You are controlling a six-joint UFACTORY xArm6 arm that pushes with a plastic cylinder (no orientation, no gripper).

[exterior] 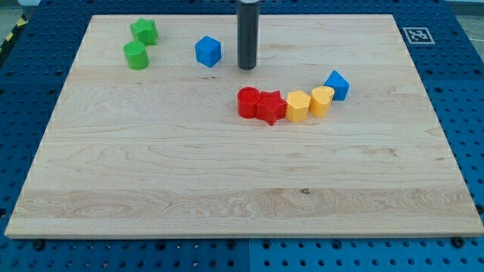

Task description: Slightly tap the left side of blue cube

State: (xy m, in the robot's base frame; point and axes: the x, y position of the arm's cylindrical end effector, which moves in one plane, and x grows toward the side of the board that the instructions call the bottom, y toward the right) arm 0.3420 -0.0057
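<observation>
blue cube [208, 51], green blocks [141, 43], red blocks [259, 104], yellow blocks [309, 103], dark rod [247, 34]

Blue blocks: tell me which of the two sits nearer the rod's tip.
The blue cube at the view's top, just left of my tip. The other blue block lies farther right, ending the red-yellow row.

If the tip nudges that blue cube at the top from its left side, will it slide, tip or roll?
The blue cube will probably slide, not roll: it looks flat-faced and squat. It may twist, since it sits corner-on to the view. The wooden board looks smooth, so a light tap should move it. My tip stands at its right.
</observation>
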